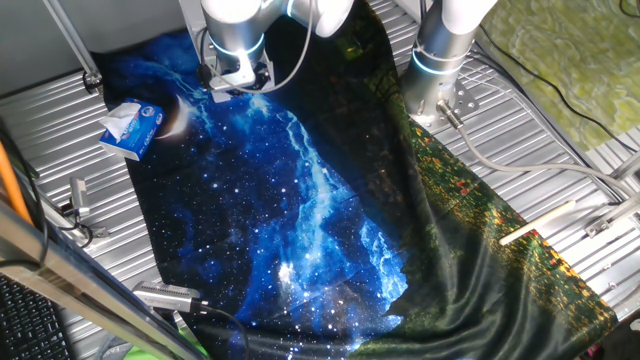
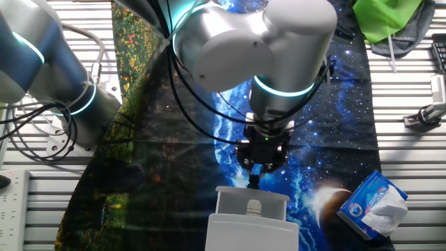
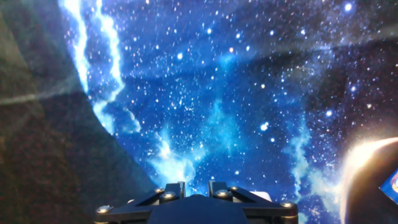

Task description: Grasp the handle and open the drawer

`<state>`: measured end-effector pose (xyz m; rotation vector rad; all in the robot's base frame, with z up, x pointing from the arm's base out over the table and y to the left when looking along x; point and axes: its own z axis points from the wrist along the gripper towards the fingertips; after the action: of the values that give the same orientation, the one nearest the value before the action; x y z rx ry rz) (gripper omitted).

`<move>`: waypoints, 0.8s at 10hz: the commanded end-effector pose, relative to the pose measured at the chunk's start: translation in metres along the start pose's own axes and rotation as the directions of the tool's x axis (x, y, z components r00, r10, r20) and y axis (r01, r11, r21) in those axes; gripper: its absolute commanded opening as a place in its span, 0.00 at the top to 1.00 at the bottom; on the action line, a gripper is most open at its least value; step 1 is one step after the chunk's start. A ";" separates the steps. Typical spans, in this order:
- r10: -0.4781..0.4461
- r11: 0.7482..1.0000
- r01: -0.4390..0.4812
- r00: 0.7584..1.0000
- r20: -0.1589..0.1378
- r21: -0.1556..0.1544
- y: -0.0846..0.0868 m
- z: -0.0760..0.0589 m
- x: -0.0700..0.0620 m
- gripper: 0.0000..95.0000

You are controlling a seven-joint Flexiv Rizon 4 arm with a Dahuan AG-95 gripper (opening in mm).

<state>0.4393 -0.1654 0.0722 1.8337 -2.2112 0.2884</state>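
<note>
Drawer (image 2: 252, 222): light-grey boxy plastic unit, bottom centre of the other fixed view, cut off by the lower edge. The upper section stands pulled forward, showing a pale rim. Inside the open drawer: small pale knob-like thing.

Gripper (image 2: 256, 176): dark, hanging just above the drawer front, tips close to it; contact cannot be told. In hand view only the finger bases (image 3: 194, 190) show at bottom centre, close together; whether the claw is apart or together cannot be told.

Cloth (image 2: 334, 118): starry blue print with a dark green-yellow side, lying under drawer and gripper.

Tissue pack (image 2: 373, 203): blue and white, lower right, well apart from the drawer; upper left in one fixed view (image 1: 131, 128).

Table (image 1: 560, 150): ribbed metal, bare around the cloth.

Green cloth (image 2: 387, 19): upper right corner.
</note>
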 end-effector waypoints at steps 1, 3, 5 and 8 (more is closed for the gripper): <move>0.005 1.000 -0.005 1.000 -0.004 -0.002 0.002 -0.004 -0.004 1.00; 0.015 1.000 -0.015 1.000 -0.006 -0.002 0.003 -0.005 -0.010 1.00; 0.025 1.000 -0.025 1.000 -0.012 -0.001 0.003 -0.006 -0.015 1.00; 0.040 0.999 -0.040 0.999 -0.023 0.001 0.005 -0.007 -0.023 1.00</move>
<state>0.4399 -0.1402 0.0711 1.7790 -2.2349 0.3181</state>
